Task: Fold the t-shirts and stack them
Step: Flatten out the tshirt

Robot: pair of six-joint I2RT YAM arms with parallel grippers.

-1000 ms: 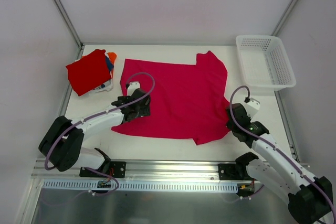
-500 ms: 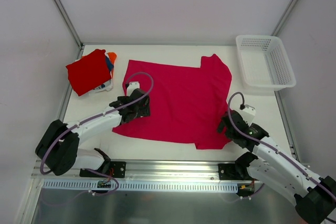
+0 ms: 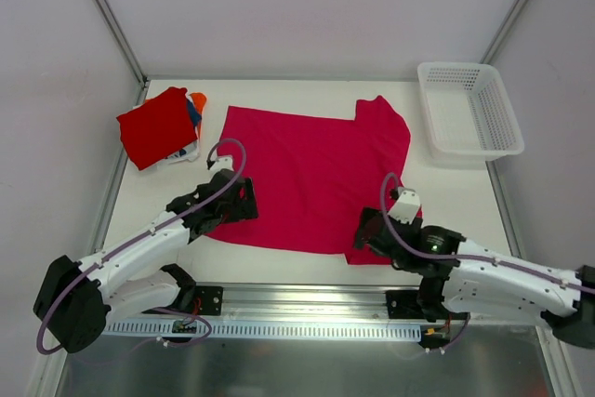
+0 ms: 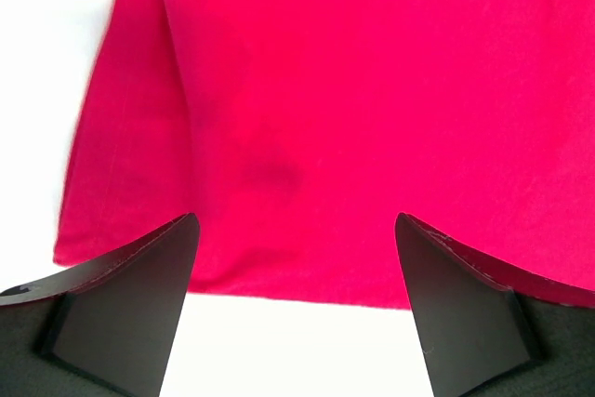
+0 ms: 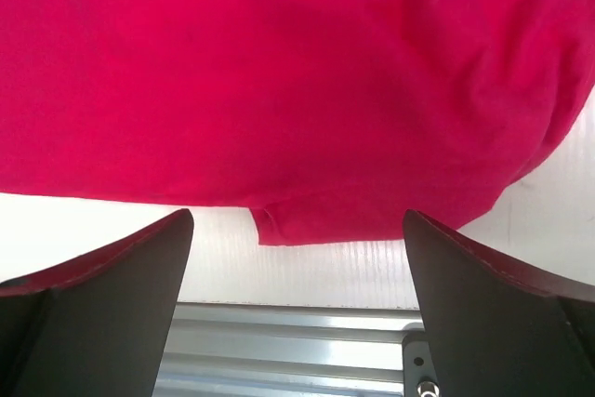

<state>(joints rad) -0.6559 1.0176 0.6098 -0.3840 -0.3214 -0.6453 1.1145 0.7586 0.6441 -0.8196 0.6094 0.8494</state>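
A magenta-pink t-shirt (image 3: 316, 169) lies spread flat in the middle of the table, one sleeve sticking out at the back right. My left gripper (image 3: 240, 204) hovers open over its near left corner. In the left wrist view the hem of the t-shirt (image 4: 307, 118) runs between the fingers of the left gripper (image 4: 296, 222), which hold nothing. My right gripper (image 3: 369, 231) is open at the near right corner. The right wrist view shows the t-shirt's (image 5: 279, 72) folded corner just ahead of the empty right gripper (image 5: 297, 218). A folded red t-shirt (image 3: 156, 125) tops a stack at the back left.
Orange, blue and white cloth (image 3: 195, 109) peeks out under the red shirt. A white mesh basket (image 3: 469, 118) stands at the back right. An aluminium rail (image 5: 279, 341) runs along the table's near edge, close below the right gripper.
My right gripper opened, let go of the shirt's right edge, and swung left and nearer to the near right corner. The left gripper drew back from the shirt's left side to its near corner.
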